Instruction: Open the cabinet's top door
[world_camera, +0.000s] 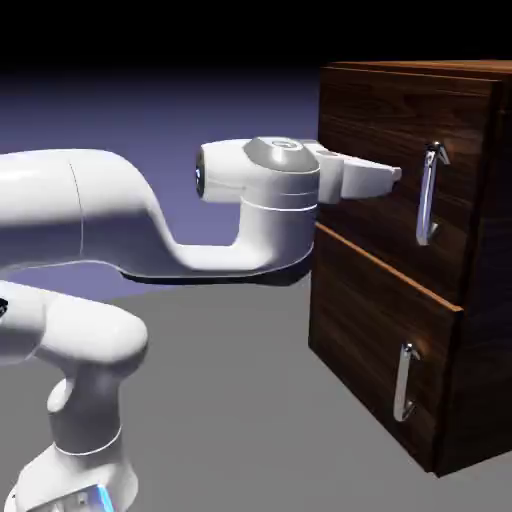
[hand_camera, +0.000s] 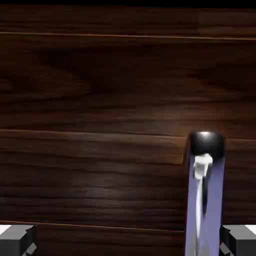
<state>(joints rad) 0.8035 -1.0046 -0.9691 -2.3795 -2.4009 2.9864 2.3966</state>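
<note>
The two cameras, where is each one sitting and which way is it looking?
Exterior view: stands beside the robot, looking at the cabinet; the white arm and gripper show.
Hand view: sits on the hand, facing the top door; only the grey fingertips show at the bottom corners.
Both show the top door's silver handle, not yet grasped.

Dim render; dark backdrop; soft shadows

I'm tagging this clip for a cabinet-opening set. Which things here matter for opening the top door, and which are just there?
Part of the job:
- cabinet
- top door
- top door's silver handle
- claw, open, just short of that handle

Just there:
- lower panel
- lower handle
- grey floor
</note>
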